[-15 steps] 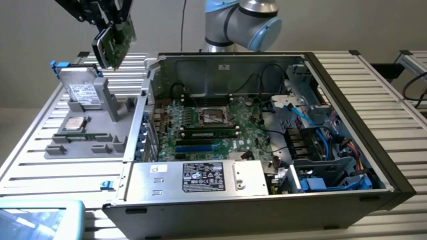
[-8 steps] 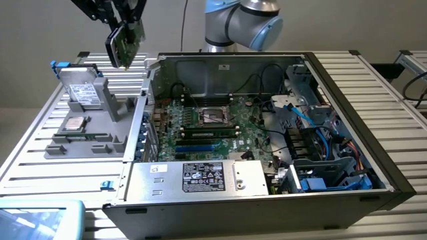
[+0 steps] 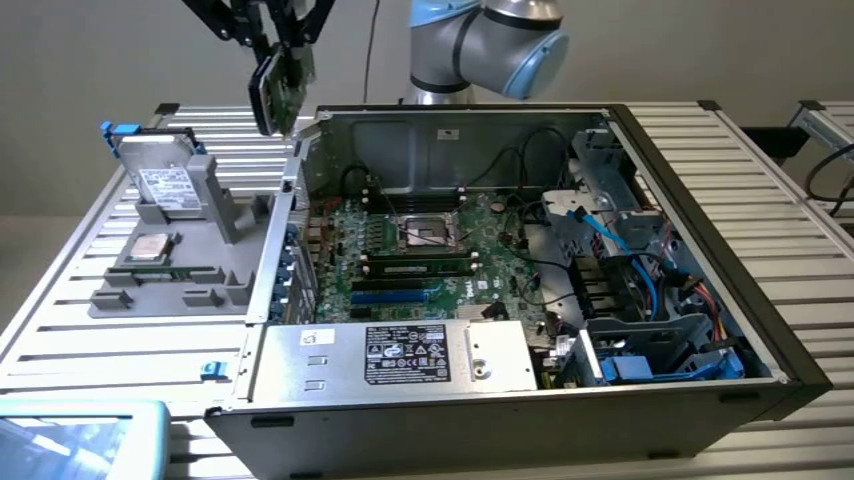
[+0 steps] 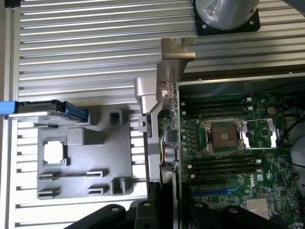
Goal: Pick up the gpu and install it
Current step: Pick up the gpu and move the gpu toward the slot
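Observation:
The gpu [image 3: 279, 88] is a green card that hangs on edge in the air, above the open computer case's wall on the exterior view's left. My gripper [image 3: 282, 42] is shut on the card's upper end. In the wrist view the gpu [image 4: 164, 143] appears edge-on, with its silver bracket [image 4: 174, 59] at the far end and my black gripper [image 4: 164, 202] clamped on the near end. It hovers over the line between the grey fixture and the motherboard. Below lie the motherboard [image 3: 414, 245] and its blue expansion slots [image 3: 394, 295].
The open case [image 3: 694, 230] holds a power supply [image 3: 400, 355], cables and drive bays on the exterior view's right. A grey fixture [image 3: 187, 270] beside it carries a hard drive [image 3: 167, 190] and a CPU [image 3: 147, 247]. The arm's base [image 3: 467, 45] stands behind the case.

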`<state>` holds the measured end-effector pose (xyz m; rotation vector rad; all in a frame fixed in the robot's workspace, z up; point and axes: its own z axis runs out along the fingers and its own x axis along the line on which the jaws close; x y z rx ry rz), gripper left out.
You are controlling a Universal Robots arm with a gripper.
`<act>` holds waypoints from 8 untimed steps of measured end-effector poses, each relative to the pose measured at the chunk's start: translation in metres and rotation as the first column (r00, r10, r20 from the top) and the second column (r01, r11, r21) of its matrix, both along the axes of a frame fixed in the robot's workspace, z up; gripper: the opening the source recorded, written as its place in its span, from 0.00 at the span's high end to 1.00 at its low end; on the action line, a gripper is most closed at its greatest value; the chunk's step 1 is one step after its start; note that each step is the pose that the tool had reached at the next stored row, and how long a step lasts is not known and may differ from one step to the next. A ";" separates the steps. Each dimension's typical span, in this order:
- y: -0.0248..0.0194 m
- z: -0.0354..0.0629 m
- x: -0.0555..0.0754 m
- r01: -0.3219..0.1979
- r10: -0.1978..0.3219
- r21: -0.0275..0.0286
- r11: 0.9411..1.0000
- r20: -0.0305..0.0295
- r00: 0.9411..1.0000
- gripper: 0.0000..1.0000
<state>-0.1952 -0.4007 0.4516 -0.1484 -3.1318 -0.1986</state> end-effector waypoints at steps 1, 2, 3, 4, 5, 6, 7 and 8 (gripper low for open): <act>0.0000 0.0000 0.004 0.000 0.000 0.000 1.000 -0.004 1.000 0.71; 0.0000 0.0000 0.007 0.000 0.000 0.000 1.000 -0.008 1.000 0.71; 0.0000 0.0000 0.011 0.000 0.000 0.000 1.000 -0.011 1.000 0.71; 0.0000 0.0000 0.015 0.000 0.000 0.000 1.000 -0.013 1.000 0.71; 0.0000 0.0000 0.020 0.000 0.000 -0.001 1.000 -0.015 1.000 0.71; 0.0000 0.0000 0.024 0.000 0.000 -0.001 1.000 -0.017 1.000 0.71; 0.0000 0.0000 0.028 0.000 0.000 -0.001 1.000 -0.019 1.000 0.71; -0.0001 0.0000 0.032 0.000 0.000 -0.001 1.000 -0.021 1.000 0.71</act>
